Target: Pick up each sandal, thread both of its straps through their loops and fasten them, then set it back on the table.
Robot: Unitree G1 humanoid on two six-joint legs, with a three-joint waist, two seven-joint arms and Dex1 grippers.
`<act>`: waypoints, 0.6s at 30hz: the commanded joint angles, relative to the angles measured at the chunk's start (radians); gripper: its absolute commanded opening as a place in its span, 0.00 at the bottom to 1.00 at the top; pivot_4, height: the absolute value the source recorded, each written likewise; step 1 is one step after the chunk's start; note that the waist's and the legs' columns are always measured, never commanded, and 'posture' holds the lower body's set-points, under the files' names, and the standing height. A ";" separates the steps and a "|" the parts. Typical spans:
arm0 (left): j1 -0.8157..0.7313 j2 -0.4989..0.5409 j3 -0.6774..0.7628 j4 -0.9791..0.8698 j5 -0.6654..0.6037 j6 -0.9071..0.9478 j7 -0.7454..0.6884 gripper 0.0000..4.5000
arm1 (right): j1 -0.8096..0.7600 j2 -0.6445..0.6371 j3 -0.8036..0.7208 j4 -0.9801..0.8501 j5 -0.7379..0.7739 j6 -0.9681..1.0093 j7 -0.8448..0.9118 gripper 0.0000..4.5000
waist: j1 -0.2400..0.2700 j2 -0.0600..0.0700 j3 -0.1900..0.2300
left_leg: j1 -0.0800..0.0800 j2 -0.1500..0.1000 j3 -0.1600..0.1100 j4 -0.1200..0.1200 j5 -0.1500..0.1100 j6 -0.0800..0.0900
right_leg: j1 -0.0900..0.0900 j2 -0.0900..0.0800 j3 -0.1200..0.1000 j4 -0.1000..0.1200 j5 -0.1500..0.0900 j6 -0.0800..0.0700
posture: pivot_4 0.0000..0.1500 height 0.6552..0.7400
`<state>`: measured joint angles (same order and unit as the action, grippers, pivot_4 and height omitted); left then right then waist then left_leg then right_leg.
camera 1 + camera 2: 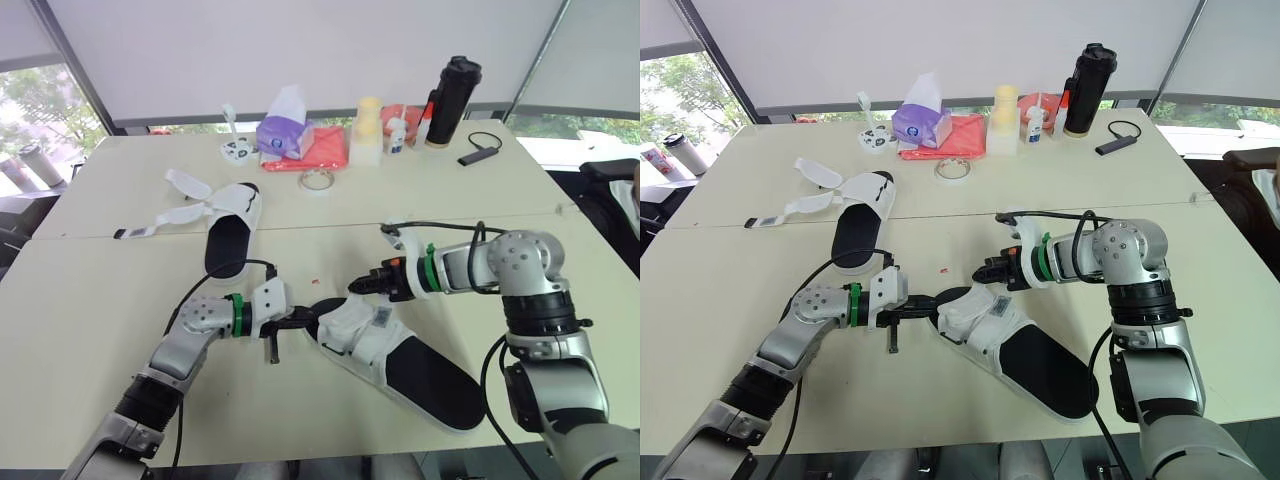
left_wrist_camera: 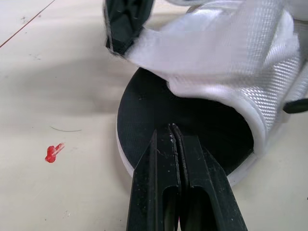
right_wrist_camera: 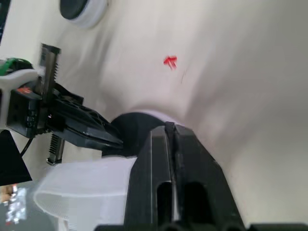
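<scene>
Though both are closed, left end effector (image 1: 303, 320) and right end effector (image 1: 357, 286) flank the sandal toe (image 2: 159, 110).

The table (image 1: 100, 300) has a smooth, matt cream top, and at 5 o'clock on it the near sandal (image 1: 430, 380) shows a matt black footbed rimmed by a white, foam-like sole. Its strap (image 2: 231, 57) is white woven mesh cloth with a slight sheen (the weave shows plainly in the left wrist view), and the left gripper (image 2: 173, 128) has fingers (image 2: 156, 192) of matt black plastic, finely scratched. Toward 12 o'clock lie a glossy purple plastic tissue pack (image 1: 283, 135), a soft red cloth (image 1: 322, 150) and a satin-black bottle (image 1: 452, 100).
</scene>
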<state>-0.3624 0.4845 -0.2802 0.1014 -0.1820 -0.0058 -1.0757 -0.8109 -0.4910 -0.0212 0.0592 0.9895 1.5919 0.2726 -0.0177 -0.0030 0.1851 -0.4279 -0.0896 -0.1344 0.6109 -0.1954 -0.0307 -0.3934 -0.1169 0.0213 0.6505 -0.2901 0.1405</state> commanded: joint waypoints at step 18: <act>0.000 -0.013 -0.015 0.022 0.022 0.008 -0.003 0.00 | -0.010 -0.251 0.161 -0.405 -0.206 -0.381 0.400 0.01 | 0.005 0.000 0.000 | 0.000 0.000 0.000 0.000 0.000 0.000 | 0.001 0.000 -0.001 -0.001 0.000 0.001 | 1.00 1.00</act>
<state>-0.3665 0.4712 -0.2826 0.1077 -0.1780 -0.0058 -1.0729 -0.8126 -0.7528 0.1576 -0.3395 0.7775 1.1989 0.6676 -0.0131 -0.0031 0.1853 -0.4279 -0.0898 -0.1347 0.6113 -0.1954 -0.0308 -0.3924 -0.1174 0.0205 0.6495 -0.2900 0.1413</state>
